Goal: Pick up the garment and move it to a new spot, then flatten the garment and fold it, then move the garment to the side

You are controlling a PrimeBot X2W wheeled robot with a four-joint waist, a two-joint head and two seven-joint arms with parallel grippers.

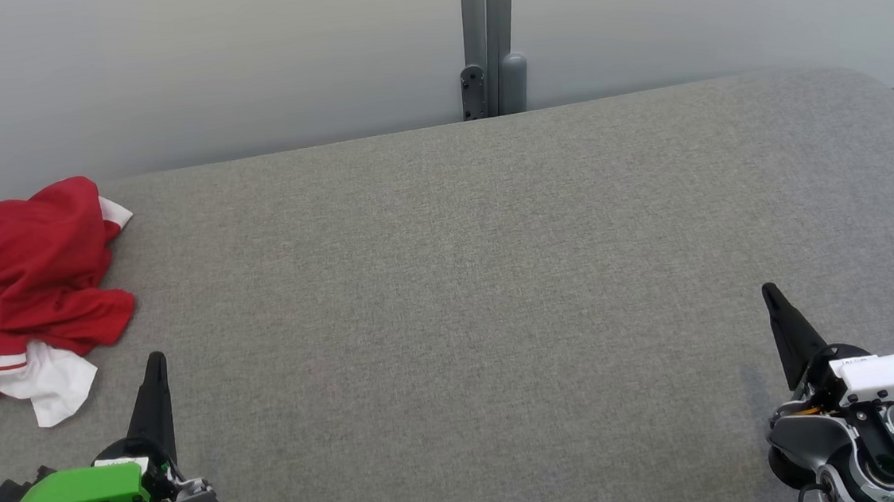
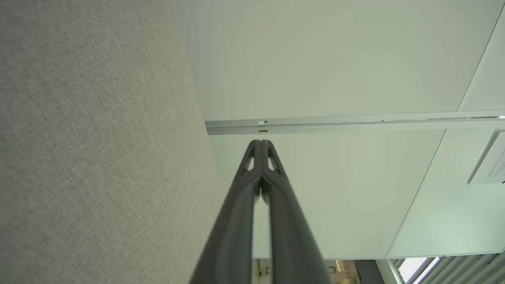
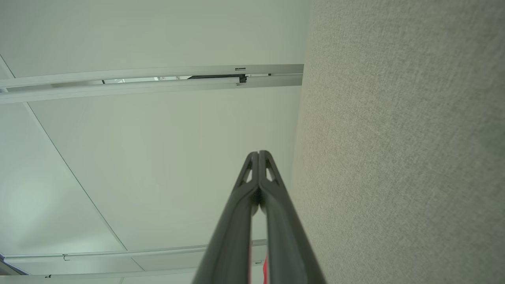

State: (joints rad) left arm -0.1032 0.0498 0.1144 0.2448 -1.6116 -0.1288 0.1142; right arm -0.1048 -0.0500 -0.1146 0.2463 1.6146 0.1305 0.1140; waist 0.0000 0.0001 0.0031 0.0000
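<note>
Head view: a red garment (image 1: 21, 268) with white parts lies crumpled on the grey fabric-covered table (image 1: 497, 279) at nine o'clock, against the picture's left edge, which cuts part of it off. The heap's long axis runs roughly from twelve to six o'clock. A white piece with red stripes forms its near end. How it is folded on itself is hard to make out. The left pincer (image 1: 155, 362) sits at seven o'clock, near the garment's white end but not touching it. Its jaws are pressed together and it holds nothing. The right pincer (image 1: 769, 291) sits at four o'clock, well apart from the garment, also closed and empty.

Left wrist view: the two dark fingers (image 2: 236, 228) meet at their tips, with nothing between them. Grey table fabric lies at nine o'clock.

Right wrist view: the fingers (image 3: 236, 228) meet at their tips. A red sliver (image 3: 265, 272) shows at six o'clock, too small to identify.
</note>
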